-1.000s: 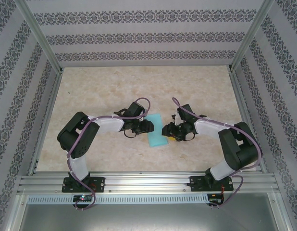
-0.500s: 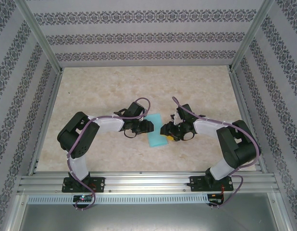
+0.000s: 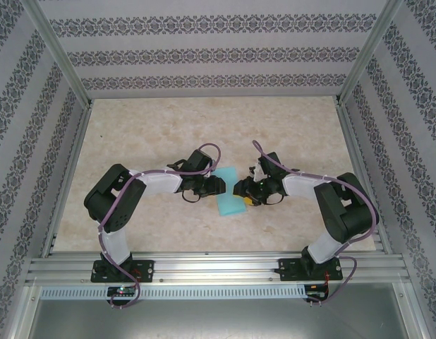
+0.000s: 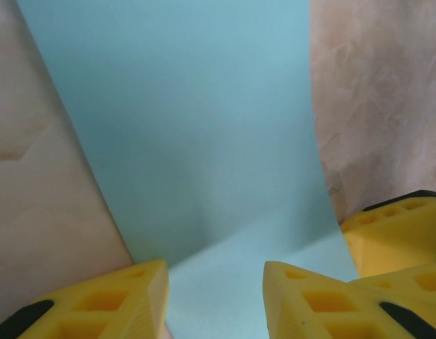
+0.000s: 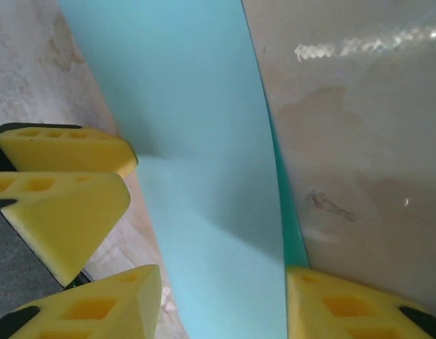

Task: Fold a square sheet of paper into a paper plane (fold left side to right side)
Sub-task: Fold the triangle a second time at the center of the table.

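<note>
The square sheet of paper (image 3: 228,196) lies on the table as a narrow turquoise strip, folded over, with no paper plane shape to it. My left gripper (image 3: 219,185) stands at the strip's left edge and my right gripper (image 3: 240,191) at its right edge, facing each other. In the left wrist view the left gripper (image 4: 216,296) is open, its yellow fingers apart over the turquoise paper (image 4: 204,141). In the right wrist view the right gripper (image 5: 223,304) is open too, straddling the strip (image 5: 204,176), whose darker lower layer peeks out along the right edge.
The marbled beige table (image 3: 204,127) is walled in by patterned panels and an aluminium frame (image 3: 211,268) at the near edge. The right gripper's fingers (image 4: 394,233) show in the left wrist view, and the left gripper's fingers (image 5: 63,152) in the right wrist view.
My right gripper has crept a little leftward, closer onto the strip's right edge. The left arm and the paper have stayed put.
</note>
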Available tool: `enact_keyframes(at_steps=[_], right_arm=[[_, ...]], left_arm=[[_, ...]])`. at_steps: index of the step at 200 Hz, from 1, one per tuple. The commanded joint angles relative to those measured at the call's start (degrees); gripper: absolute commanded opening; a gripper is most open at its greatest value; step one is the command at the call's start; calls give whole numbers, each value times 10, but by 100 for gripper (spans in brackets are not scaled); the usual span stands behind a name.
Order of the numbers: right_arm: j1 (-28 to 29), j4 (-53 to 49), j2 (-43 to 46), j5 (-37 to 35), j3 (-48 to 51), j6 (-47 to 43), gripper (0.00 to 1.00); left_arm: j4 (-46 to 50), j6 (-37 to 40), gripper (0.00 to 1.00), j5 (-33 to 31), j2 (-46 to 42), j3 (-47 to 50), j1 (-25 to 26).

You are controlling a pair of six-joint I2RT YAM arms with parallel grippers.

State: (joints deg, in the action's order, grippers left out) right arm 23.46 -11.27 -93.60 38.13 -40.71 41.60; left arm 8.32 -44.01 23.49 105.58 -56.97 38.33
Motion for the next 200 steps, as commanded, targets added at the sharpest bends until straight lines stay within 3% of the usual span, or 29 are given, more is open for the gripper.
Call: enact_keyframes(at_steps=[1, 200], right_arm=[[-7, 28, -14, 12, 1, 15, 48], [-32, 82, -46, 42, -17, 48, 47]], left_arm=[[-13, 4, 41, -7, -6, 9, 3], [-16, 9, 42, -8, -32, 16, 10]])
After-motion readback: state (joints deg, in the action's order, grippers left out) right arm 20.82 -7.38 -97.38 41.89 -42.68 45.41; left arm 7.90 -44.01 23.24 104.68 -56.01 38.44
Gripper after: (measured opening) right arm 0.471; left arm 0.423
